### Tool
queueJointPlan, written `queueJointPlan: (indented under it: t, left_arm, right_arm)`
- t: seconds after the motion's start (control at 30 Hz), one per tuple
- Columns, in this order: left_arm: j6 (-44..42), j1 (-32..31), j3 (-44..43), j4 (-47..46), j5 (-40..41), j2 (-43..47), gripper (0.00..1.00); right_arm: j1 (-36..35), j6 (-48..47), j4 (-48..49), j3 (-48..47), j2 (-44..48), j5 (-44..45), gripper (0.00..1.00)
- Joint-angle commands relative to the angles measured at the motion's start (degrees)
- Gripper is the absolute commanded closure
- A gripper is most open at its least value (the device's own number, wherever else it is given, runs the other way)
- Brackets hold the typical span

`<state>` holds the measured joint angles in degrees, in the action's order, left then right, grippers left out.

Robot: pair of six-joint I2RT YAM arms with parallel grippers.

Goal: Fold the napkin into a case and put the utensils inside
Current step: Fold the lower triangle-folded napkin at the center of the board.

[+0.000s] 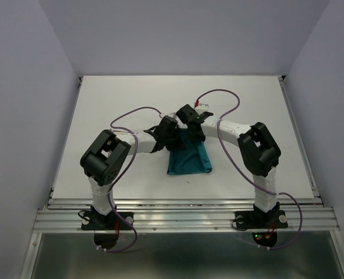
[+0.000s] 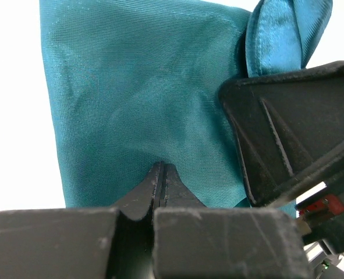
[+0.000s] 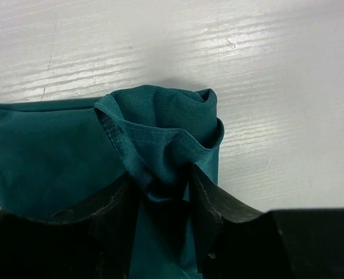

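The napkin [image 1: 189, 160], teal and folded, lies mid-table [image 1: 113, 104]. In the top view both grippers hide its far edge. The left gripper [image 2: 163, 174] is closed, with its tips against the cloth; whether any fabric is pinched cannot be told. The right gripper [image 3: 160, 186] stands parted around a bunched, upstanding fold, and its shadowed left finger is hard to make out.

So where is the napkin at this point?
In the top view the napkin lies mid-table, between the two arms. Its far edge is bunched between the fingers of the right gripper, with the left gripper close beside.
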<state>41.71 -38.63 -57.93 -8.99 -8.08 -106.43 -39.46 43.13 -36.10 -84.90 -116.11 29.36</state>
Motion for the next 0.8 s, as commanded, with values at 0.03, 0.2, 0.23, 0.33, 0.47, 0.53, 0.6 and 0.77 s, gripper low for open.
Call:
queueJointPlan:
  t: [0.03, 0.2, 0.23, 0.33, 0.47, 0.53, 0.6, 0.77]
  left_arm:
    - [-0.14, -0.57, 2.3, 6.09, 2.01, 0.61, 1.0]
    - [0.3, -0.48, 2.56, 6.09, 2.36, 0.96, 1.0]
    - [0.38, -0.48, 2.47, 6.09, 2.45, 1.05, 1.0]
    - [0.56, -0.48, 2.65, 6.09, 2.63, 1.05, 1.0]
    - [1.18, -0.57, 2.65, 6.01, 2.54, 1.05, 1.0]
    - [1.18, -0.57, 2.56, 5.92, 2.63, 1.14, 1.0]
    - [1.18, -0.48, 2.65, 6.0, 2.63, 1.23, 1.0]
    - [1.18, -0.48, 3.18, 6.01, 2.8, 1.84, 1.0]
  right_arm:
    - [-0.18, 2.39, 2.17, 1.05, 4.93, -0.53, 0.56]
    - [0.35, 2.57, 2.35, 2.11, 6.86, -1.76, 0.4]
    - [0.35, 2.57, 2.35, 2.28, 7.56, -2.03, 0.36]
    - [0.35, 2.66, 3.14, 3.16, 8.62, -3.61, 0.33]
    - [0.35, 2.92, 3.66, 3.95, 9.15, -4.75, 0.33]
    - [0.88, 3.18, 3.93, 4.39, 8.89, -5.46, 0.35]
    - [0.88, 3.45, 4.19, 4.75, 8.63, -5.72, 0.37]
    - [0.88, 3.8, 4.46, 5.54, 9.24, -4.67, 0.5]
